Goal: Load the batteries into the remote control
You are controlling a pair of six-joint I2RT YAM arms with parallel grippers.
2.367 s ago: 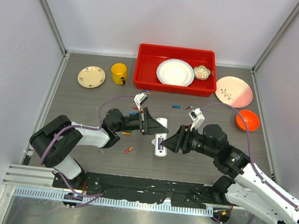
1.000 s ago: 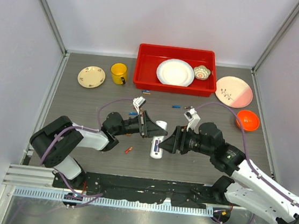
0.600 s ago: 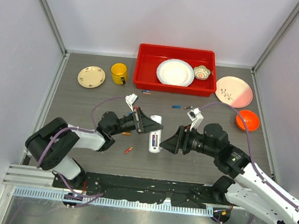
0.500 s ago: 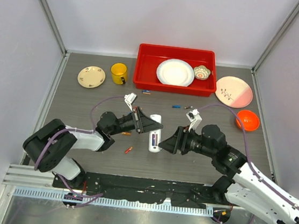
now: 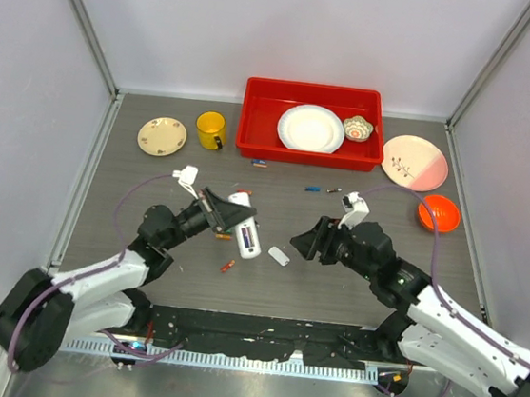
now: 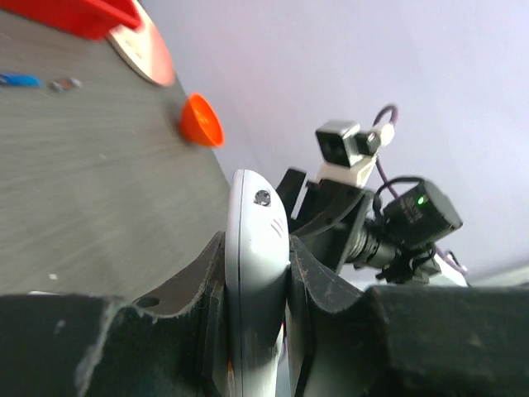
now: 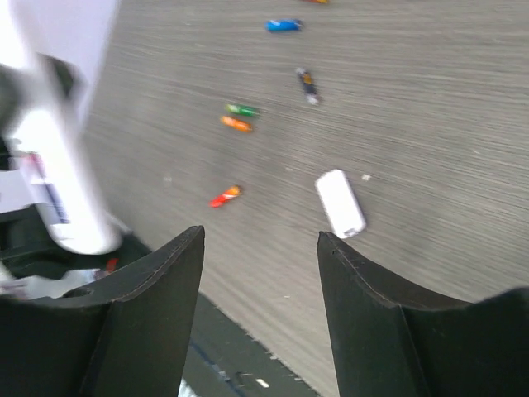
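Observation:
My left gripper (image 5: 239, 226) is shut on the white remote control (image 5: 245, 237), held above the table left of centre; its jaws press both sides of the remote control (image 6: 257, 248). The small white back cover (image 5: 279, 256) lies loose on the table, also seen as the back cover (image 7: 340, 203). My right gripper (image 5: 300, 242) is open and empty, just right of the cover; the right gripper (image 7: 260, 240) hovers over bare table. Batteries lie scattered: a red battery (image 5: 228, 266), an orange battery (image 7: 236, 124), a green battery (image 7: 241, 109), a blue battery (image 5: 314, 189).
A red tray (image 5: 252, 140) with a white plate (image 5: 310, 128) and small bowl stands at the back. A yellow mug (image 5: 210, 130), a cream saucer (image 5: 162, 136), a pink plate (image 5: 415, 162) and an orange bowl (image 5: 438, 212) ring the work area.
The left arm has drawn back to the left, carrying the remote with it. The back cover now lies on the table. The right gripper has moved slightly lower.

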